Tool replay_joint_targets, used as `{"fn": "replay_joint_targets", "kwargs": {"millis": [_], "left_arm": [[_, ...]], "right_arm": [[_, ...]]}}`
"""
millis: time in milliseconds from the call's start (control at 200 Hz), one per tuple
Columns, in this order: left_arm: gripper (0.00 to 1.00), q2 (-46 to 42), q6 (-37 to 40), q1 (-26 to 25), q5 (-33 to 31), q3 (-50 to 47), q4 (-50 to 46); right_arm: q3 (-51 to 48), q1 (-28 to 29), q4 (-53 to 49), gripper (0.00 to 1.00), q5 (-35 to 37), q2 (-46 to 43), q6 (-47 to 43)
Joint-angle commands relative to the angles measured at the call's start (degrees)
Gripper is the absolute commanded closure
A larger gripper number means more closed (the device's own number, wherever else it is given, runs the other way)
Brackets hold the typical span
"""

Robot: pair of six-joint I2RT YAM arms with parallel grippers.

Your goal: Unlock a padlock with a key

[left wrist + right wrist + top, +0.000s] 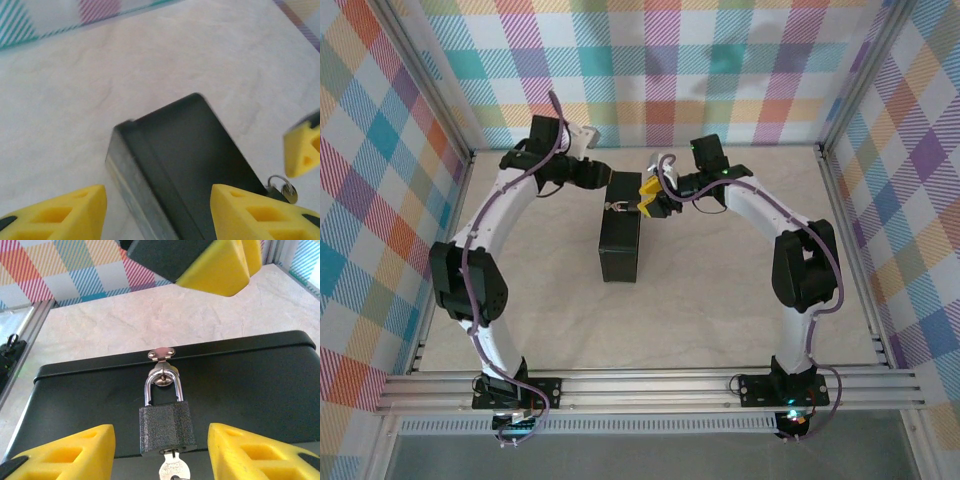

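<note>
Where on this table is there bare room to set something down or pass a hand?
Bare: the broad near patch bordered by the box's near end, both arms and the front rails; also the far-right corner beyond the right arm. Crowded: the box's far end, where the left gripper and right gripper meet at the padlock and key.

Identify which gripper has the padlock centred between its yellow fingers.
The right gripper: the padlock, key in its base, sits between its open fingers; the left gripper straddles the black box's end instead.
</note>
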Motion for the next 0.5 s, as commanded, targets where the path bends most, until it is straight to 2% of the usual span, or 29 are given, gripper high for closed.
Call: {"fn": "replay_joint_targets", "kwargs": {"millis": [0, 145, 495], "left_arm": [[0.44, -5.77, -12.66, -0.36, -7.83, -4.21, -1.44], [0.43, -9.84, -14.51, -1.46, -10.61, -9.16, -3.90], [0.43, -14.74, -18.03, -2.96, -11.44, -16.03, -3.32]], "right_arm": [[2.41, 0.45, -2.69, 0.46, -0.77, -0.02, -7.95], [5.36, 1.01, -6.08, 0.45, -0.58, 1.91, -11.52], [7.71, 2.64, -9.59, 0.44, 3.42, 5.38, -15.83]]}}
